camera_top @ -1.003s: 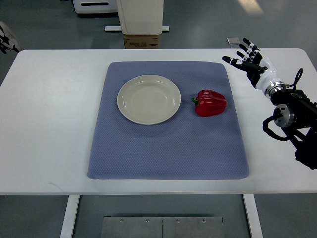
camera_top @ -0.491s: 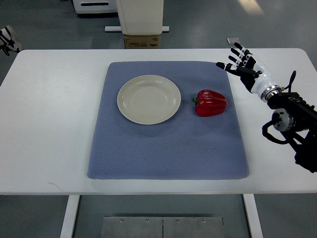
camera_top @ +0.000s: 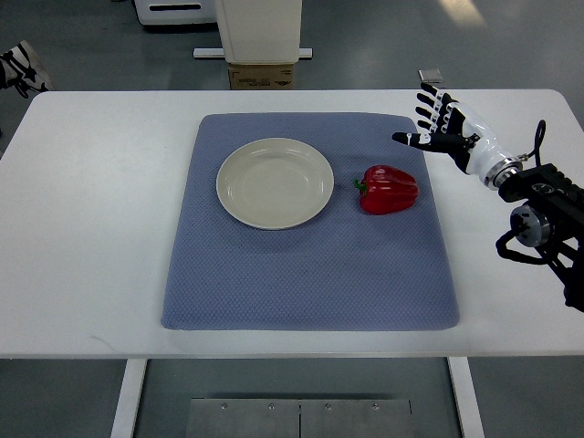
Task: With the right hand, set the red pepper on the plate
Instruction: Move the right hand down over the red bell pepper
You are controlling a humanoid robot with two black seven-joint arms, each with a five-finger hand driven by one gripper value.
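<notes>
I am seeing the red pepper lying on its side on the blue mat, just to the right of the plate and not touching it. The pepper is glossy and deep red, lobed and squat, with light glinting off its upper surface; its short green stem is pointing left, toward the plate. The plate is round, cream-coloured and bare, sitting in the upper middle of the mat.

My right hand is hovering over the upper right corner of the mat, above and to the right of the pepper and clear of it. Its fingers are spread and loose, gripping nothing, with the thumb reaching left toward the pepper's side of the mat. The white wrist and black forearm are running off toward the right edge over the white tabletop.

At the far left edge, beyond the tabletop's corner, I am catching a small piece of the left hand; I cannot tell how it is set.
</notes>
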